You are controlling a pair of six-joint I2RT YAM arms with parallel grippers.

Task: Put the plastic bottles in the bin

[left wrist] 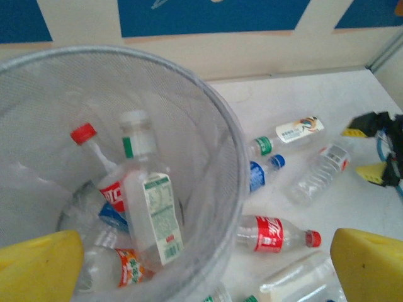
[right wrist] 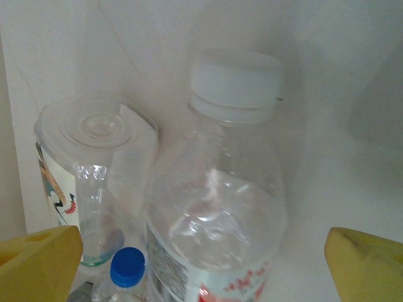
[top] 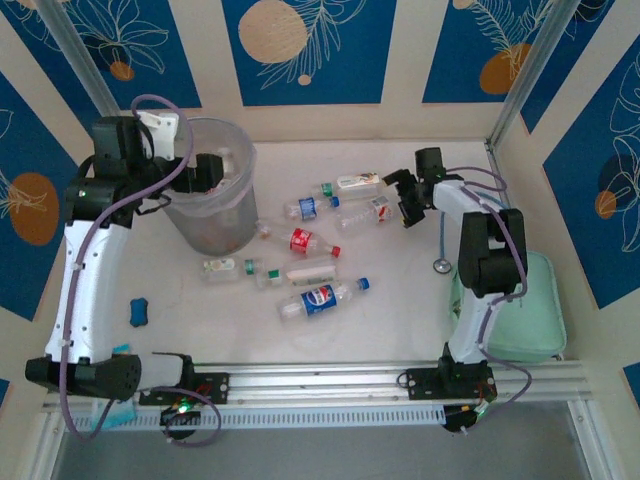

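Only brands I can actually read: the Pepsi logo on the blue-label bottle (top: 318, 300), 6 o'clock side of the tabletop (top: 400, 320), and white Coca-Cola script on the red-label bottle (left wrist: 271, 233). Print on every other label is too small or blurry.

Clear plastic bottles (left wrist: 151, 214) lie inside the round translucent bin (top: 210, 225) at the white table's (top: 400, 305) far left. More bottles (top: 322, 298) lie scattered to its right.

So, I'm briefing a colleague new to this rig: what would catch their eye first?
The bin at far left, several plastic bottles already inside, with the left gripper open above it. More bottles lie scattered mid-table, and the right gripper, open, faces a white-capped bottle on the right.
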